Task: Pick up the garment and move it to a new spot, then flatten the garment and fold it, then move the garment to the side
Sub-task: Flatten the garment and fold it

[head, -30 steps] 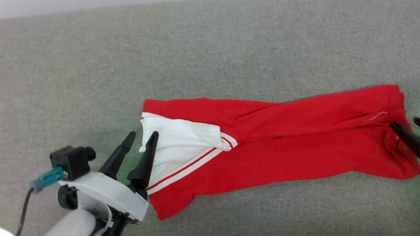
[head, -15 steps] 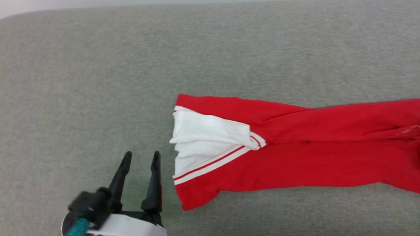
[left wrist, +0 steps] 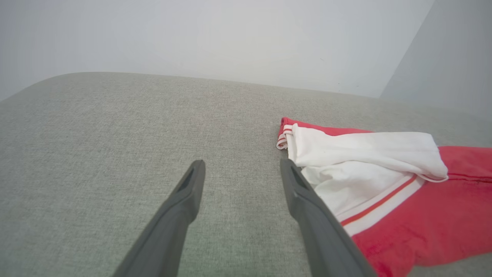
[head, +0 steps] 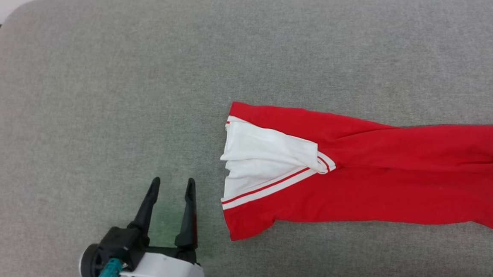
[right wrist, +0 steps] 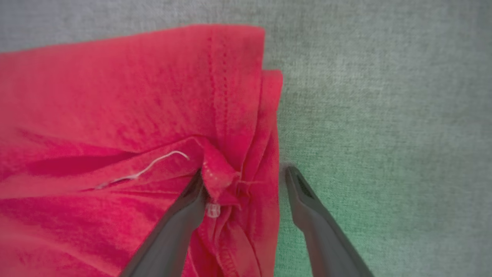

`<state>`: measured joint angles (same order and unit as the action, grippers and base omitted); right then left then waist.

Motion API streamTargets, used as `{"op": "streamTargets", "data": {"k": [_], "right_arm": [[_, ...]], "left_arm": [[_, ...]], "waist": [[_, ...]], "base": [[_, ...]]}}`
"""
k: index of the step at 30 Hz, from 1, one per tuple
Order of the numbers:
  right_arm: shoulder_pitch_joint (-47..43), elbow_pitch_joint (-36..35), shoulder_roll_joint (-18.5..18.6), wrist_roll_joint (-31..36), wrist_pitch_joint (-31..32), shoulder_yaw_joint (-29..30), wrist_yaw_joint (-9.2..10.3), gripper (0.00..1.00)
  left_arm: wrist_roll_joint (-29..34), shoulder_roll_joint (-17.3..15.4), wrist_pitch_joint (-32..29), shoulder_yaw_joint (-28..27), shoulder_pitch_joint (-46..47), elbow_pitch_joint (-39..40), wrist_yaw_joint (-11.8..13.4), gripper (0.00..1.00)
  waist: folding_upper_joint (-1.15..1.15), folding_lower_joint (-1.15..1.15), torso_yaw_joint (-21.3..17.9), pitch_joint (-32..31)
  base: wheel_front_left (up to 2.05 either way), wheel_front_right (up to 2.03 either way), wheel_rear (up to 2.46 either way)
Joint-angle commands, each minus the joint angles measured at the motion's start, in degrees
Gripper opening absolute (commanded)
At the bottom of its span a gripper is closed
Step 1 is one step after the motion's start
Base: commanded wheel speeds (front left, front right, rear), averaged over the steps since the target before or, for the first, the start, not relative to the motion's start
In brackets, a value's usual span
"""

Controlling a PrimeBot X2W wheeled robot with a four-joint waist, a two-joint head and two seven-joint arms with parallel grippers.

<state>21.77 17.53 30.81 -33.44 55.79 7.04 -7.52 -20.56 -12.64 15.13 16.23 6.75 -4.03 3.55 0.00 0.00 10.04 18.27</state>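
A grey, cloth-covered worktop (head: 97, 79) with a rounded corner stretches beneath both hands. The garment (head: 361, 191) lies on it in a long, narrow folded strip, red along its length. It starts just to the right of the left hand (head: 171, 190) and runs off towards the right hand. In the left wrist view the garment (left wrist: 403, 215) sits to the right of that hand's right-side finger and ahead of it. The head view shows a narrow strip of bare grey between the two, so they do not touch.

The left hand (left wrist: 242, 164) is spread wide and holds nothing; only bare worktop lies between its fingers (left wrist: 184, 200). The right hand (right wrist: 244, 172) is at the far end of the garment (right wrist: 115, 96), also spread wide and gripping nothing. Its left-side finger lies over bunched red cloth beside the stitched hem. Its other finger is over bare grey just past the cloth's edge, so the hem edge falls between the two.

At the end nearest the left hand, a white sleeve (head: 264, 154) is folded across the red. A white band with a thin red stripe (head: 271, 186) runs at a slant below it. Near the right hand's left-side fingertip, a loose white thread (right wrist: 153, 165) curls on the red cloth.
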Motion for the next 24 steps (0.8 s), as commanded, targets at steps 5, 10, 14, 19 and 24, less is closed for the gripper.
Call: {"op": "streamTargets", "data": {"k": [5,10,14,19,24], "right_arm": [[-2.77,1.7,-4.03,0.42,-0.07,-2.92,0.02,0.0],[-2.78,1.05,-4.14,-0.39,-2.5,-2.63,0.03,0.0],[-2.14,0.59,-4.19,-0.81,-4.42,-2.61,0.02,0.0],[0.3,1.87,-2.7,-0.46,-8.32,0.19,0.09,0.0],[1.17,4.58,1.96,3.52,-10.93,3.51,0.09,0.0]], "left_arm": [[2.9,2.57,-0.02,-2.11,0.45,-1.08,-2.51,1.0],[5.64,3.76,-0.02,-4.33,0.48,-1.37,-4.18,1.0],[6.35,4.24,-0.01,-5.77,-0.16,-1.74,-4.95,1.0],[7.14,4.81,-0.01,-8.18,-1.19,-1.61,-6.59,1.0],[7.57,5.58,-0.01,-10.13,-2.05,-0.84,-7.87,1.0]], "waist": [[0.0,0.0,0.12,0.4],[0.0,0.0,-0.5,-0.18],[0.0,0.0,-1.43,-0.9],[0.0,0.0,-3.75,-1.71],[0.0,0.0,-5.21,-1.73]], "base": [[0.0,0.0,0.0],[0.0,0.0,0.0],[0.0,0.0,0.0],[0.0,0.0,0.0],[0.0,0.0,0.0]]}}
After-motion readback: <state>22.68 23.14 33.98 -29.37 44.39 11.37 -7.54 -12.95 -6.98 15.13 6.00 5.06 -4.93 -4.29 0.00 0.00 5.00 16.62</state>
